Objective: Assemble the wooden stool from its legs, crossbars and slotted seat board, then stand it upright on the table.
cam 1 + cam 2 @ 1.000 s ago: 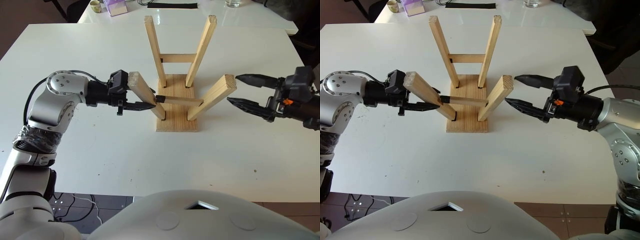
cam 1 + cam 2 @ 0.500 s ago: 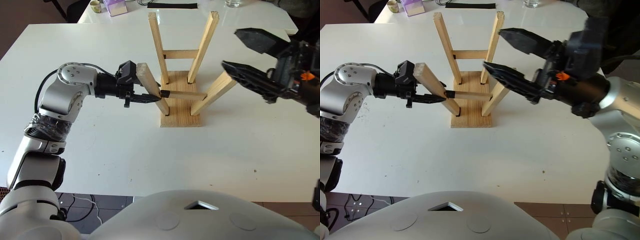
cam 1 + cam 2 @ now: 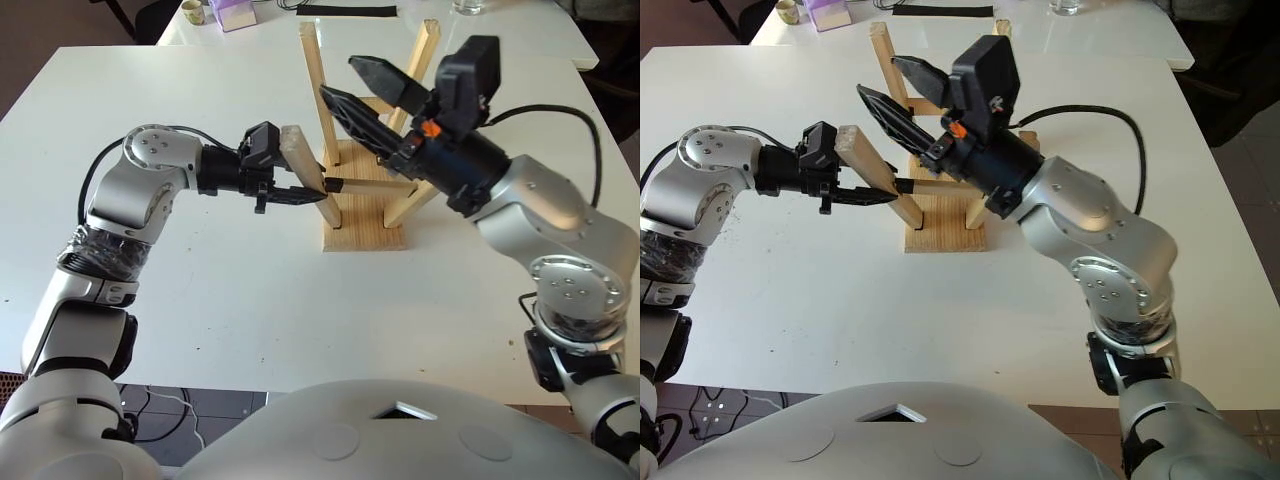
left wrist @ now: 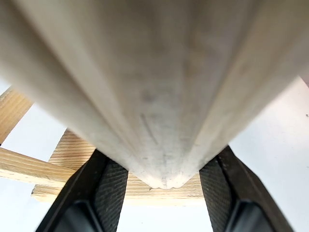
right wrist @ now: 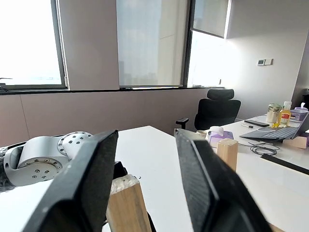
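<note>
The stool stands upside down on the white table point(image 3: 200, 290), its slotted seat board point(image 3: 365, 238) lying flat with four legs pointing up. My left gripper point(image 3: 308, 193) is shut on the near-left leg point(image 3: 298, 158), just beside the near crossbar point(image 3: 368, 187). In the left wrist view that leg point(image 4: 154, 96) runs between the black fingers point(image 4: 108, 186). My right gripper point(image 3: 338, 78) hangs open above the stool, pointing left over the held leg's top point(image 5: 126, 203). It hides part of the far crossbar. The far legs point(image 3: 312, 80) stand upright.
A second white table behind carries a cup point(image 3: 190, 12), a purple box point(image 3: 232, 12) and a black strip point(image 3: 350, 10). Bare tabletop spreads to the left of and in front of the stool. My right arm point(image 3: 540, 210) crosses the stool's right side.
My right arm has swung up from the right side and across, so its open gripper now sits over the stool. The left gripper keeps its hold on the near-left leg.
</note>
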